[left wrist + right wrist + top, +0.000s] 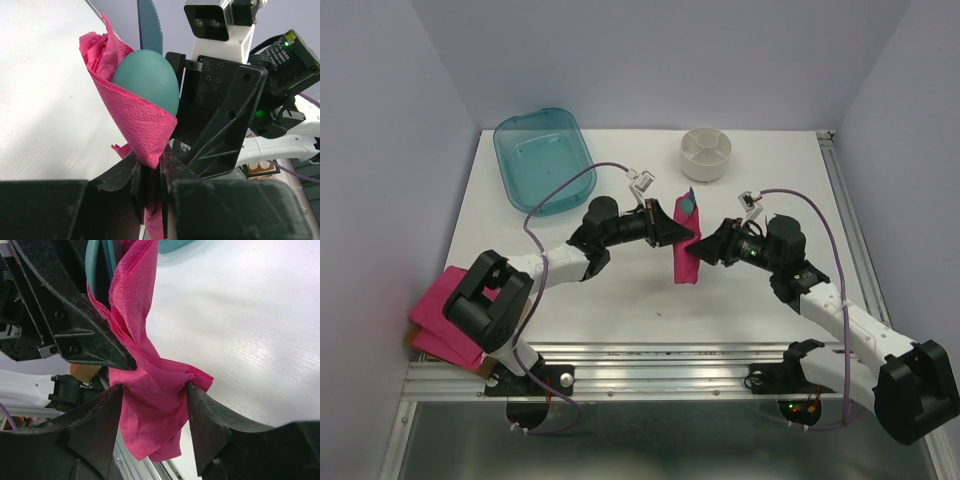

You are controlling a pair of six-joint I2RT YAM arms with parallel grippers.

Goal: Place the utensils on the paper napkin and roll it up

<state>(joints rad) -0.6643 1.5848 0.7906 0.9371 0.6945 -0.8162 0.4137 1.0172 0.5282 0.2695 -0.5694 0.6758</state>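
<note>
The left gripper (152,167) is clamped on the paper napkin (686,262), which is wrapped around the utensils (147,77) and held above the middle of the counter (620,300). The right gripper (155,390) has its 2 fingers parted around the napkin's lower end, paper brushing both.
</note>
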